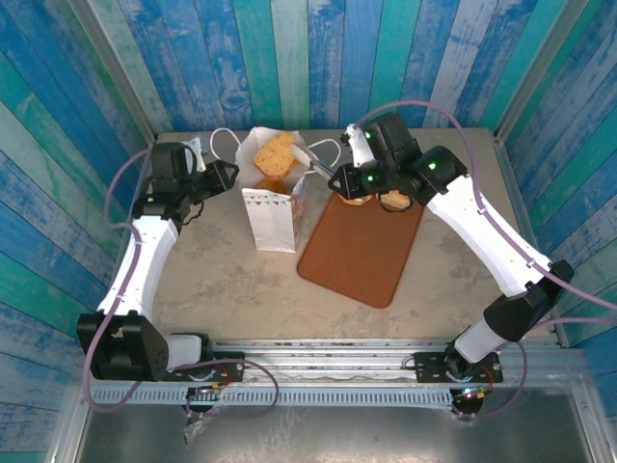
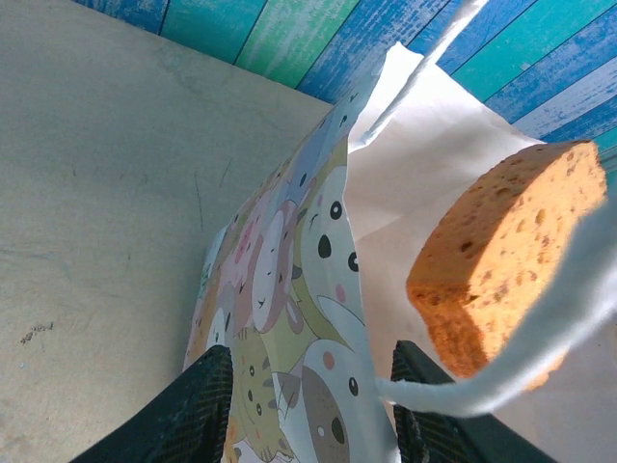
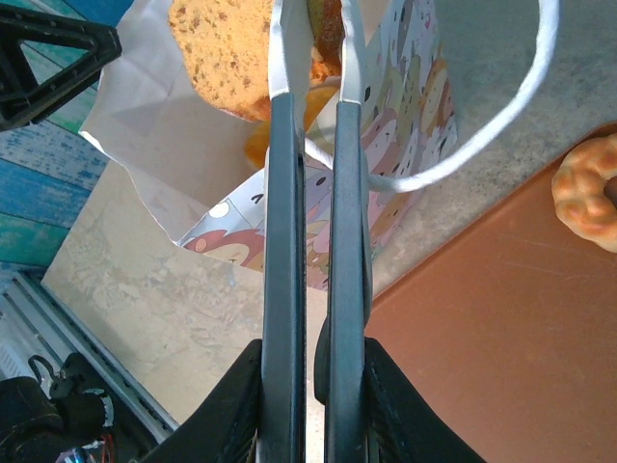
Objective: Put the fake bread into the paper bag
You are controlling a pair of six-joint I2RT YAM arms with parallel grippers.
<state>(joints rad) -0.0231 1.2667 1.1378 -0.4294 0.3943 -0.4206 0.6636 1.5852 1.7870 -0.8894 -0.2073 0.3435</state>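
The white paper bag point(image 1: 270, 210) stands upright at mid-table with its mouth open. A porous toast slice of fake bread point(image 1: 276, 151) sticks out of the top, and the left wrist view shows it up close point(image 2: 501, 260). My left gripper point(image 1: 229, 176) is open, its fingers astride the bag's patterned side wall point(image 2: 299, 289). My right gripper point(image 1: 311, 162) hangs over the bag's right rim, shut on a pair of grey tongs. A ring pastry point(image 3: 588, 193) lies on the brown tray point(image 3: 501, 338). Two pastries point(image 1: 359, 200) point(image 1: 395, 201) sit partly under the right arm.
The flat brown tray point(image 1: 362, 251) lies right of the bag, tilted toward the front. White loop handles point(image 2: 540, 357) point(image 3: 482, 135) hang loose around the bag's mouth. Blue plank walls point(image 1: 308, 58) close in the back and both sides.
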